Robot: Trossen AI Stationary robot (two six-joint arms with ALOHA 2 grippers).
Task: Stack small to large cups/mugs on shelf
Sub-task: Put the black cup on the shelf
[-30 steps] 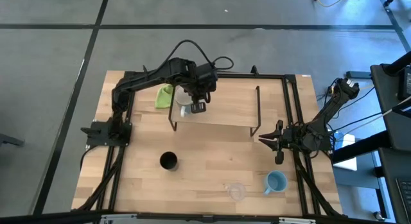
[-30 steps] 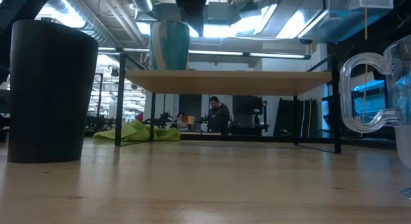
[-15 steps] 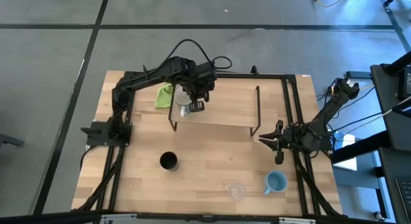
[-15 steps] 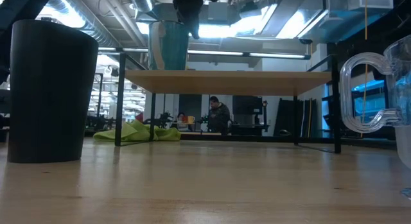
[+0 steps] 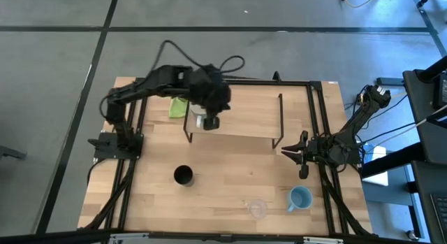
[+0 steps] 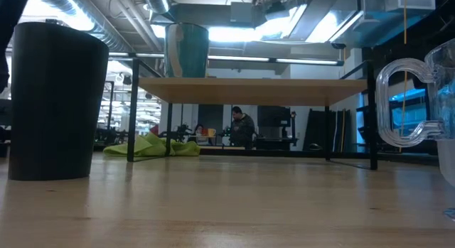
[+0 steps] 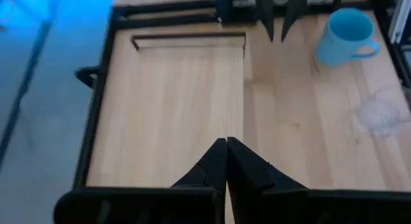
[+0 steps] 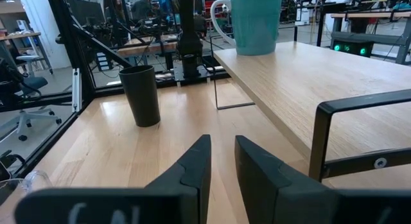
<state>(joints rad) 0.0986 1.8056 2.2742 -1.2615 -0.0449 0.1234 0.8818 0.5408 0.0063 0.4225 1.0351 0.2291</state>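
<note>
Now we see the left gripper (image 5: 211, 122) lifted clear, fingers closed and empty, leaving the white handled mug (image 6: 187, 50) standing on the low light-wood shelf (image 6: 256, 89). One vessel is placed; the right gripper (image 5: 302, 157) waits slightly open by the shelf's end.

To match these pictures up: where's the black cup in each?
High view: black cup on the table, before the shelf.
Low view: far left, close up.
Left wrist view: not in it.
Right wrist view: black cup beside the shelf.
Shared landmark: the shelf.
</note>
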